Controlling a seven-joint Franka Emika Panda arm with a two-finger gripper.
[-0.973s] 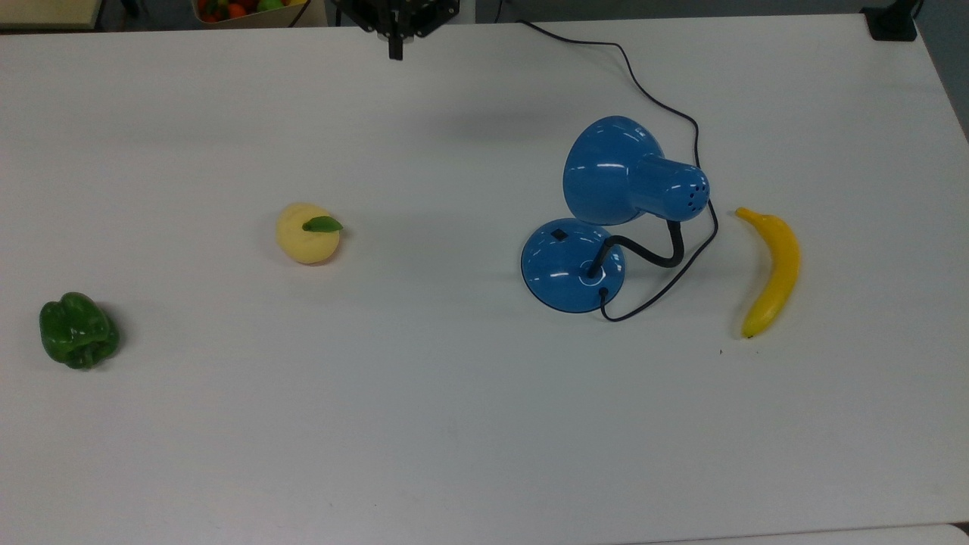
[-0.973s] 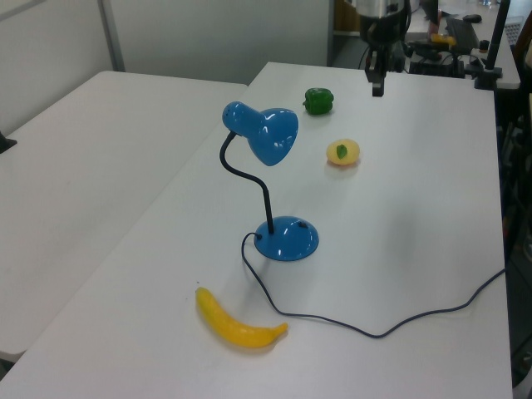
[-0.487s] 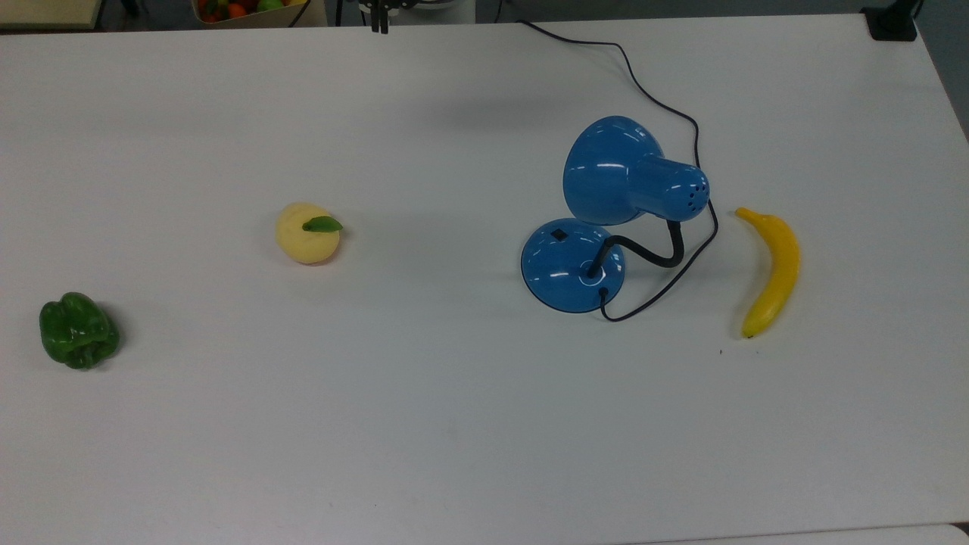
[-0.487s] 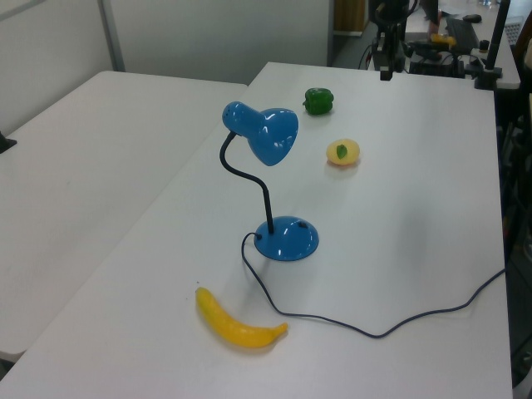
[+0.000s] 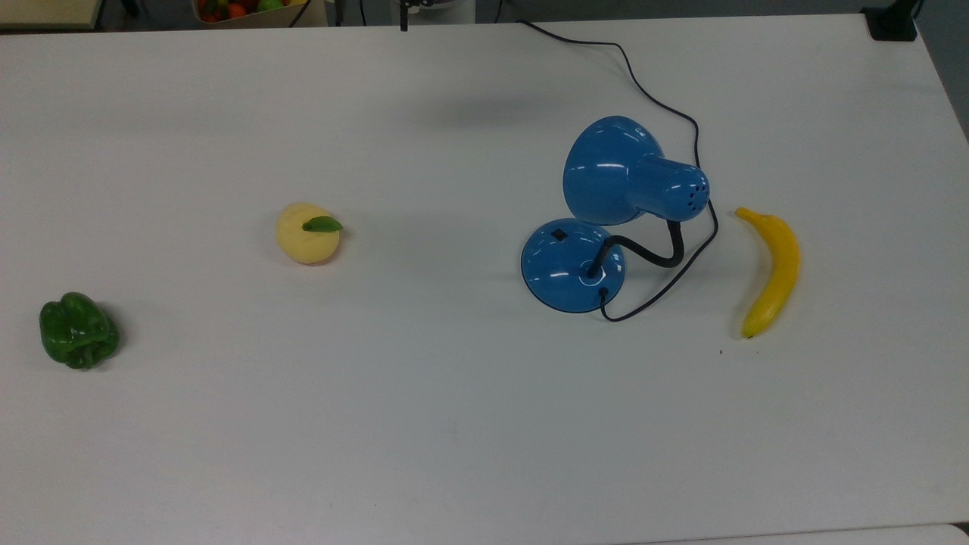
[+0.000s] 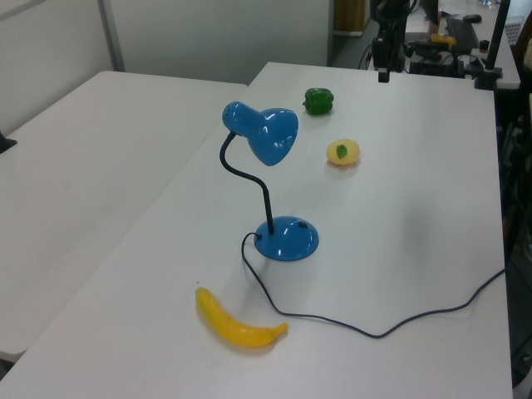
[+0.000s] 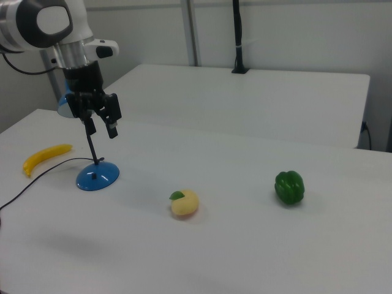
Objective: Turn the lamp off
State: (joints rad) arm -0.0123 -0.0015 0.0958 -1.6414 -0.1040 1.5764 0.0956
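Right view shows your gripper (image 7: 101, 127) with fingers spread, empty, raised above the table. The lamp (image 5: 573, 265) sits right of centre; its switch (image 5: 559, 235) lies at 11 o'clock on the glossy, likely slippery base, so press gently rather than grasp.

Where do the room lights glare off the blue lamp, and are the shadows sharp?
Top view: white streaks glint on the lamp, on shade and base; a soft, blurry shadow darkens the table. Left view: faint sheen on the lamp's base.
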